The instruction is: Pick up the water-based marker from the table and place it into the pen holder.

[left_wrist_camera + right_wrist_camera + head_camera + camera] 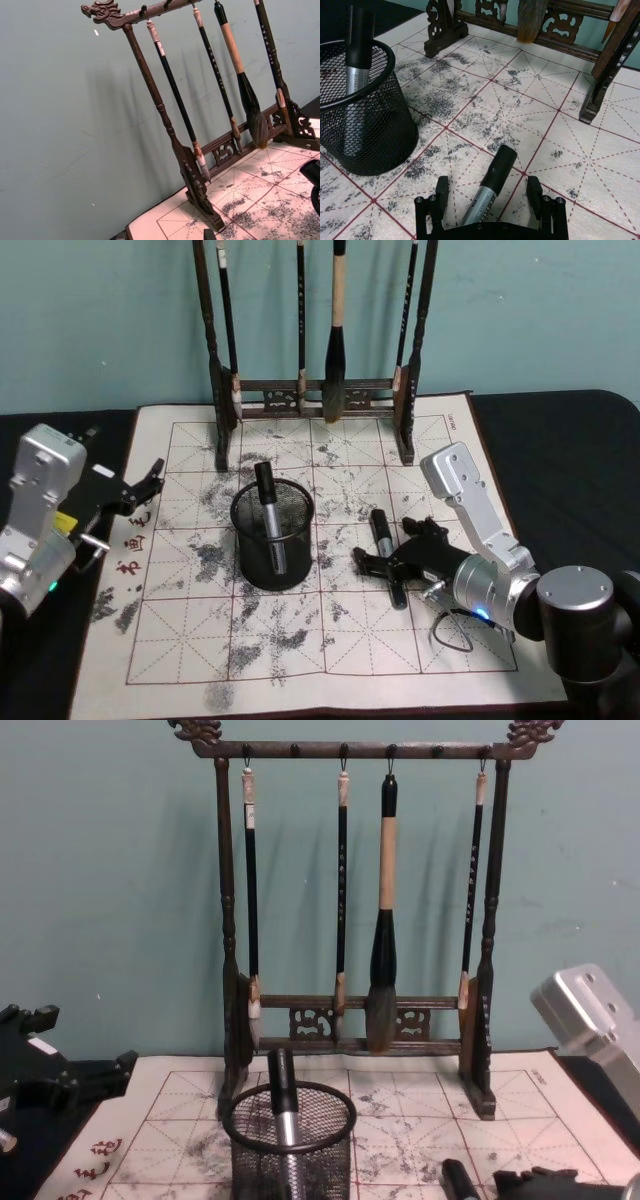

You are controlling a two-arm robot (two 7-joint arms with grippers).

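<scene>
A water-based marker (388,555) (490,187) with a black cap and silver barrel lies flat on the cream mat (300,640) of the table (560,430). My right gripper (390,548) (487,192) is low over it and open, one finger on each side of the barrel without touching it. The black wire-mesh pen holder (272,540) (365,125) (290,1140) stands just left of that marker, with another marker (266,502) (283,1095) upright inside. My left gripper (148,486) hangs open at the mat's left edge, far from both.
The tall dark wooden brush rack (315,395) (360,1020) (200,150) with several hanging brushes stands at the back of the mat, behind the holder. Grey ink smudges cover the mat. Bare mat lies in front of the holder.
</scene>
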